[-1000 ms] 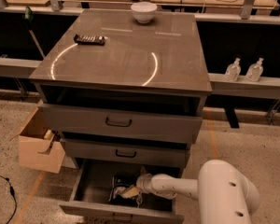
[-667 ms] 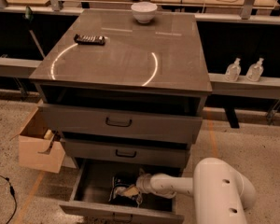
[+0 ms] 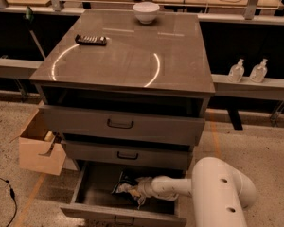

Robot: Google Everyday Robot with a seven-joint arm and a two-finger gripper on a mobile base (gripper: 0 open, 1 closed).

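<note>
A crumpled bag (image 3: 124, 185), dark with pale creased patches, lies in the open bottom drawer (image 3: 92, 189) of a grey cabinet, towards the right half of the drawer floor and close under the drawer above. The gripper (image 3: 135, 192) is down inside this drawer, right against the bag's right-hand side and touching it. Whether the gripper is spread, pressed together or pinching the bag cannot be told, as the crinkled material covers its tip. Any print on the bag cannot be read.

The white arm (image 3: 173, 187) runs level from the gripper to the right and joins a large rounded white housing (image 3: 222, 193) that stands in front of the cabinet's right corner.

Above the open drawer, the middle drawer (image 3: 151, 156) and the top drawer (image 3: 156, 126) each carry a dark handle, and both stand pulled out a little. The bench (image 3: 128, 60) that tops the cabinet shows a bright curved reflection. On it a white bowl (image 3: 146, 12) stands at the far edge, and a flat dark remote-like object (image 3: 91, 40) lies near the left rear, well apart from the bowl.

A cardboard box (image 3: 38, 150) sits on the floor just beside the cabinet's left side. On a ledge to the right stand two clear pump bottles (image 3: 235, 71), side by side, their labels unreadable. A dark cable (image 3: 8, 193) lies on the speckled floor at the lower left
</note>
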